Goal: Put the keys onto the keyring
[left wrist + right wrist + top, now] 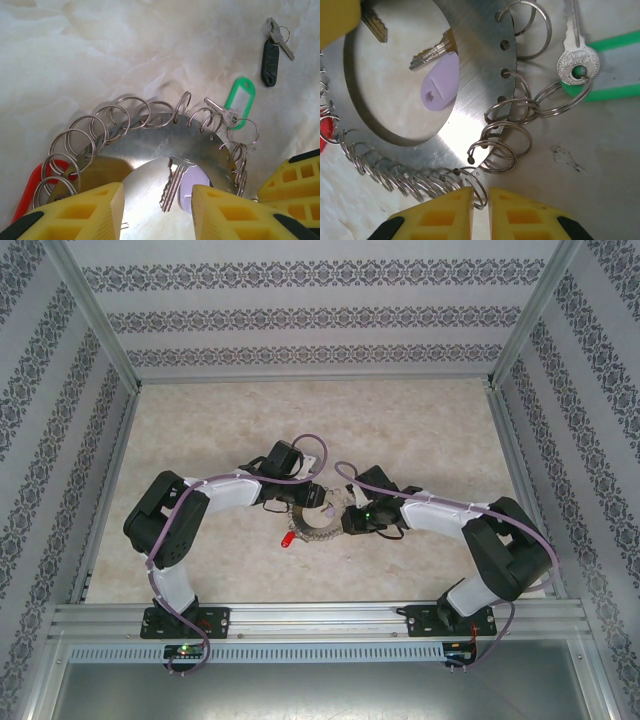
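1. The right claw (pixel 480 212) is found all but closed. Only a slit shows between its fingers (pixel 440 220), and one wire loop (pixel 479 194) of the ring's fringe reaches into that slit, not yet pinched.
2. The ring (pixel 470 105) is laid flat on the table (pixel 600 200), just ahead of that claw, with its fringed edge turned toward the fingertips.
3. The left claw (pixel 157 215) is seen partly open, astride the ring's hole with each tip over the plate. Nothing is seen clamped between the tips. Whether they press on the plate cannot be told.
4. Within the hole, a silver key (pixel 172 185) on a lilac tag (pixel 192 192) is noted, lying on the table between the left claw's tips.
5. The red key (pixel 27 192) is placed just outside the rim, partly under the loops, at the ring's left in the top view. Only its head is made out.
6. A green tag (pixel 240 100) with a key is set against the fringe. A black tag (pixel 270 57) is lying apart, beyond it.
7. From above, both claws are crowded against the ring at mid-table. Bare table is seen on the far side and out to both side rails (pixel 108 490).
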